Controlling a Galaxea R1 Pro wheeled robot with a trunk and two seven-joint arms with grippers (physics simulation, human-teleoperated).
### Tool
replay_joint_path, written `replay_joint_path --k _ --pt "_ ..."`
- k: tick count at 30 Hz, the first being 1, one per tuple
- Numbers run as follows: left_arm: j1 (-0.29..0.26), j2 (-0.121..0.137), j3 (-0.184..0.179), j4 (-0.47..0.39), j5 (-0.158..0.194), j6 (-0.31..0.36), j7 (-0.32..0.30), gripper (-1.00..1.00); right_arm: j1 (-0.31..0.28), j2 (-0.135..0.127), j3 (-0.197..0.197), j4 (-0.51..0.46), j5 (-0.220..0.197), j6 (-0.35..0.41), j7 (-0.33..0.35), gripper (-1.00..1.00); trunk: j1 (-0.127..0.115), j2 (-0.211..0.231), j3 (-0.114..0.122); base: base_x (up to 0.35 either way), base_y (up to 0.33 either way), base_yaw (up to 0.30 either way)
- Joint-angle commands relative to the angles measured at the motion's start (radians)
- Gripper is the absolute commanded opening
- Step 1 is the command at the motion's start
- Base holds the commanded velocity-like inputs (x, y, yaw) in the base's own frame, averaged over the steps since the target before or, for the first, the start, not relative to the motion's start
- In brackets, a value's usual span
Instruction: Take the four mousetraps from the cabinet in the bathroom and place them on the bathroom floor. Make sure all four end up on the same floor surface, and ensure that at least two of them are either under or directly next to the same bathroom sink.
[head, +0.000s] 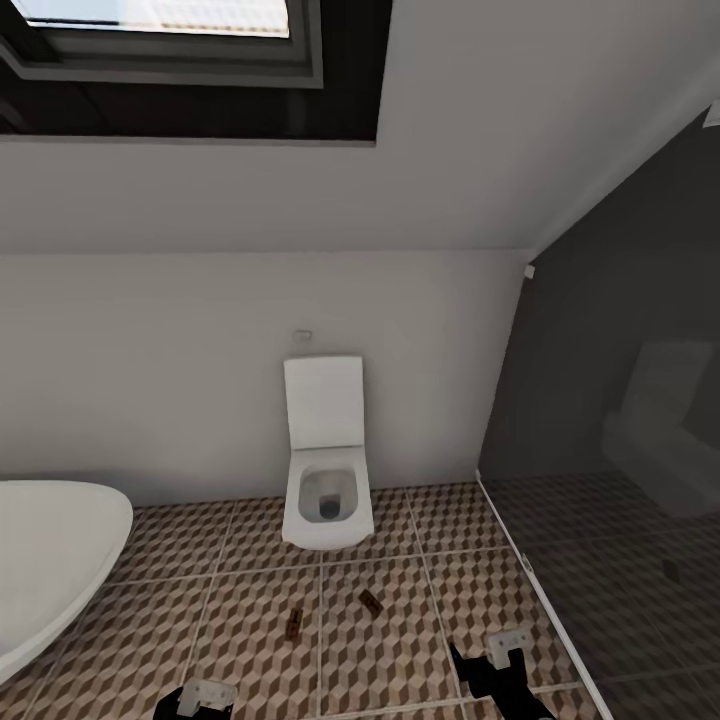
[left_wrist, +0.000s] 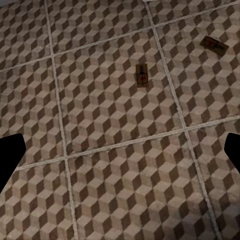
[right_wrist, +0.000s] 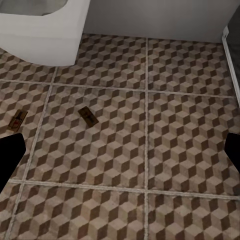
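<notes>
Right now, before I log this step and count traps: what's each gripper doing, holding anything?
Left gripper: open, holding nothing, above the bathroom floor.
Right gripper: open, holding nothing.

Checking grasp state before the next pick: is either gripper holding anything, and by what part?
Nothing held. The left gripper and right gripper are both open over bare floor tiles. Two mousetraps lie flat on the floor, untouched.
</notes>
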Motion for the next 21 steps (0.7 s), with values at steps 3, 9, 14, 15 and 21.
replay_joint_path --k 3,9,14,15,21 --pt "-0.001 -0.001 -0.008 0.002 0.001 -0.004 0.003 1.00 -0.001 0.000 0.003 0.001 -0.007 -0.003 0.005 1.00 0.001 -0.002 -0.002 0.000 0.000 0.000" --pt "-0.001 -0.002 -0.008 0.002 0.001 -0.004 0.003 1.00 -0.001 0.000 0.003 0.001 -0.007 -0.003 0.005 1.00 0.001 -0.002 -0.002 0.000 0.000 0.000" --pt "-0.001 -0.003 -0.008 0.002 0.001 -0.004 0.003 1.00 -0.001 0.000 0.003 0.001 -0.007 -0.003 0.004 1.00 0.001 -0.002 -0.002 0.000 0.000 0.000" --pt "-0.001 -0.004 -0.008 0.002 0.001 -0.004 0.003 1.00 -0.001 0.000 0.003 0.001 -0.007 -0.003 0.003 1.00 0.001 -0.002 -0.002 0.000 0.000 0.000" --pt "0.000 -0.009 -0.008 0.002 0.001 -0.004 0.003 1.00 -0.001 -0.003 0.003 0.001 -0.006 -0.003 0.002 1.00 0.001 -0.002 -0.002 0.000 0.000 0.000"
